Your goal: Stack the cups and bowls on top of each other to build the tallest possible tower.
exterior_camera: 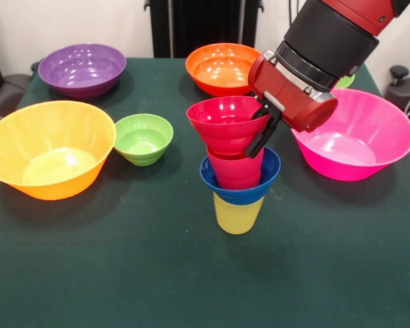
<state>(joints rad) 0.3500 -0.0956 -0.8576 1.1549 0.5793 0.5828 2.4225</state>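
Note:
The tower stands at the table's middle: a yellow cup (pixel 237 216) at the bottom, a small blue bowl (pixel 222 186) on it, a red cup (pixel 234 171) in that, and a small red bowl (pixel 225 123) on top. My gripper (pixel 262 133) comes down from the upper right, tilted, and lies against the right rim and outer wall of the small red bowl. Whether it grips the rim is hidden.
A large pink bowl (pixel 359 140) sits right of the tower, under the arm. A small green bowl (pixel 143 139) and a large orange-yellow bowl (pixel 49 149) sit to the left. Purple (pixel 82 68) and orange (pixel 222 67) bowls stand at the back. A green sliver (pixel 346 81) shows behind the arm.

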